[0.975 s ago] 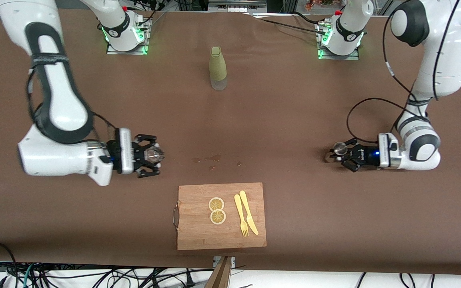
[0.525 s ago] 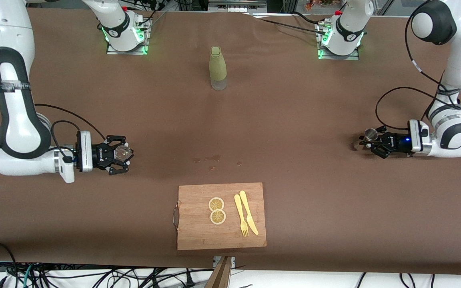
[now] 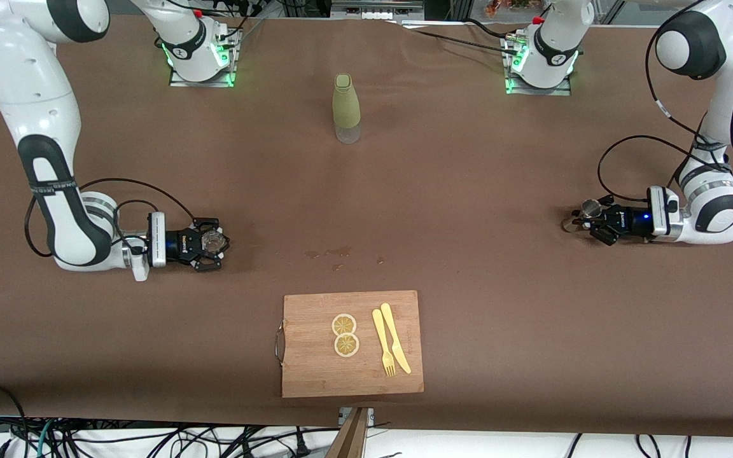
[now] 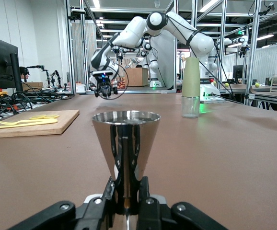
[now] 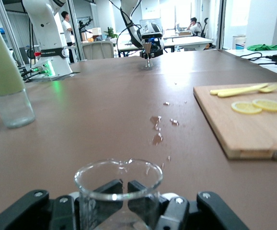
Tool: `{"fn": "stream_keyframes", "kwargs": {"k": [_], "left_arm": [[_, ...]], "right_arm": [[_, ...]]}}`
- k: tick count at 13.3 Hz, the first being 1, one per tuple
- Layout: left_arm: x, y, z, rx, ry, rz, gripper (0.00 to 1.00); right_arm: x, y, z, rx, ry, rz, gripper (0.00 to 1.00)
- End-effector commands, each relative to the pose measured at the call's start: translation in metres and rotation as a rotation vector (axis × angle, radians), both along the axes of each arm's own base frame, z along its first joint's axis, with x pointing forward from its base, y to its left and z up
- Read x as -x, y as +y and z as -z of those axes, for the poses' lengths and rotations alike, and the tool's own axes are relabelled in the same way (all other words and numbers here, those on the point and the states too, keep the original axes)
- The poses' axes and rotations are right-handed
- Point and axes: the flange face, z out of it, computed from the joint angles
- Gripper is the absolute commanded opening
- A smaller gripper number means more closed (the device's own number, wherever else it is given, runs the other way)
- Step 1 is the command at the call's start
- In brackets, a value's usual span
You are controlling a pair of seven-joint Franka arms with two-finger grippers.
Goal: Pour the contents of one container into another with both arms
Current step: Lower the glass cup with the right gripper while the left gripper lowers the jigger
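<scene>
Low at the right arm's end of the bench (image 3: 468, 191), the right gripper (image 3: 210, 242) is clamped on the glass (image 3: 214, 240); at the left arm's end, the left gripper (image 3: 589, 216) pinches the jigger (image 3: 590, 207) by its waist. Both seem about to be set down, well apart. Pouring next would call for lifting both and meeting near the spill (image 3: 335, 253).

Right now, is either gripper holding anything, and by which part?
The right gripper holds the small clear drinking glass below its rim. The left gripper holds the shiny steel hourglass jigger at its narrow waist.
</scene>
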Motion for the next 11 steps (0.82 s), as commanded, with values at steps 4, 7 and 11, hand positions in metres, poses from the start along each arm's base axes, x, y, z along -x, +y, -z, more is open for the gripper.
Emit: {"fn": "stream_keyframes", "kwargs": {"k": [4,7,11], "left_arm": [[0.01,0.003,0.019,-0.002,-0.158,0.034,0.0],[0.009,0.011,0.026,-0.06,-0.155,0.015,0.16],[0.001,0.022,0.022,-0.123,-0.122,-0.01,1.0]], "right_arm": [[0.012,-0.021,0.03,-0.061,-0.028,0.03,0.81],[0.015,-0.03,0.036,-0.045,-0.017,0.033,1.0],[0.022,-0.062,0.035,-0.004,0.02,0.023,1.0]]}}
